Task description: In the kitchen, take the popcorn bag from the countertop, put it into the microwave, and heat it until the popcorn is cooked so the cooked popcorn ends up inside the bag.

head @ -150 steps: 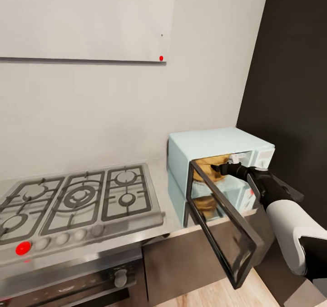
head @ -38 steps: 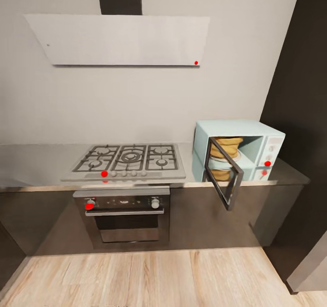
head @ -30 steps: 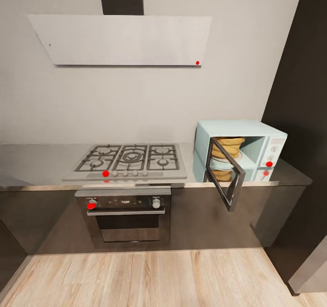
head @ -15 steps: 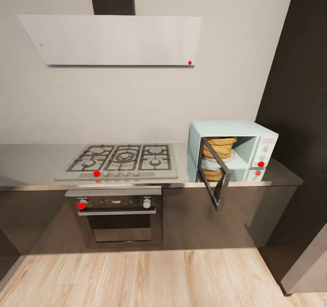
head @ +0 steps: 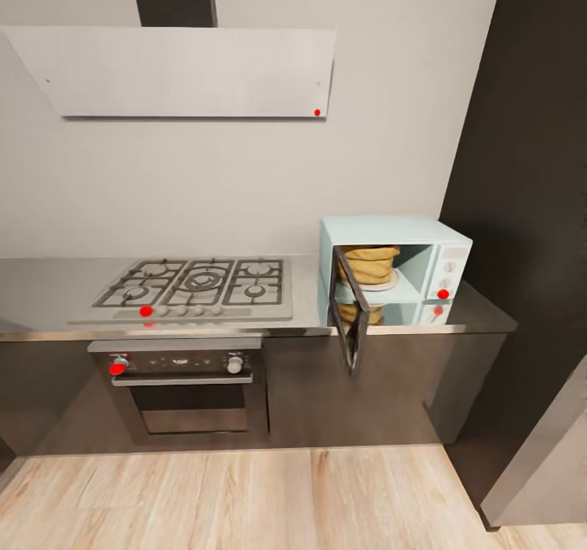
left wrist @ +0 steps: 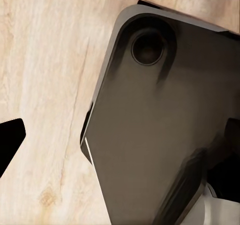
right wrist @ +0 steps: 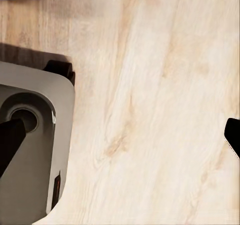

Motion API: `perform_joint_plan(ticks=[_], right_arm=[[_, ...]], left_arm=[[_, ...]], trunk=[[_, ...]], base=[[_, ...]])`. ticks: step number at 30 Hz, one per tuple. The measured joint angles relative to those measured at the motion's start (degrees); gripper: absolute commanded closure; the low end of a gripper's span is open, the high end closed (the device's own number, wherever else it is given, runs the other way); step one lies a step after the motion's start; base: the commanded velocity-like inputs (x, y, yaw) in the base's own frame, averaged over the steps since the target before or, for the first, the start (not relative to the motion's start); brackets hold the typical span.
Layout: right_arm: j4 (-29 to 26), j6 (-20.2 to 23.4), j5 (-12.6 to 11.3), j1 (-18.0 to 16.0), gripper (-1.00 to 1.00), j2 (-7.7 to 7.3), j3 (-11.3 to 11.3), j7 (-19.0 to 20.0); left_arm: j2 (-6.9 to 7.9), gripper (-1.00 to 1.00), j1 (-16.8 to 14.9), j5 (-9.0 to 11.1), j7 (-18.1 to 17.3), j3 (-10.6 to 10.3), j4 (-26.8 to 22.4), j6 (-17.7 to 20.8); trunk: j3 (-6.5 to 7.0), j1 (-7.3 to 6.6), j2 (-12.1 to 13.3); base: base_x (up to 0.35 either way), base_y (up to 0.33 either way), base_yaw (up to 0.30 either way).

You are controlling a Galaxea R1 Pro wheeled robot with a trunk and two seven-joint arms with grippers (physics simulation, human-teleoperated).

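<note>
1 microwave [head: 395,269], 1 popcorn bag [head: 368,263], 1 hob [head: 191,285], 1 oven [head: 181,387]. Bag: tan, crumpled, squat, rolled rim; sits inside the microwave, right of centre in the head view, on the grey worktop [head: 49,289]. Door narrower than 0.5 s ago; whole view slid left, so camera moved. Right pincer [right wrist: 120,135] spread over wood floor [right wrist: 160,85]; left pincer: can't tell.

Home kitchen: gas hob [head: 191,288], built-in oven [head: 183,391], extractor hood [head: 175,72], microwave [head: 395,270] on steel countertop [head: 49,293].
</note>
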Motion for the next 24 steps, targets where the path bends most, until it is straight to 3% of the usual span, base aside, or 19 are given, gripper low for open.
perform_joint_plan(ticks=[24], right_arm=[[0.0, -1.6, -0.1, 0.0, -1.0, -0.45, 0.0, 0.1]], left_arm=[[0.0, -1.0, 0.0, 0.1, 0.0, 0.0, 0.0, 0.0]], trunk=[[0.0, 0.0, 0.0]], base=[[0.0, -0.278, 0.0]])
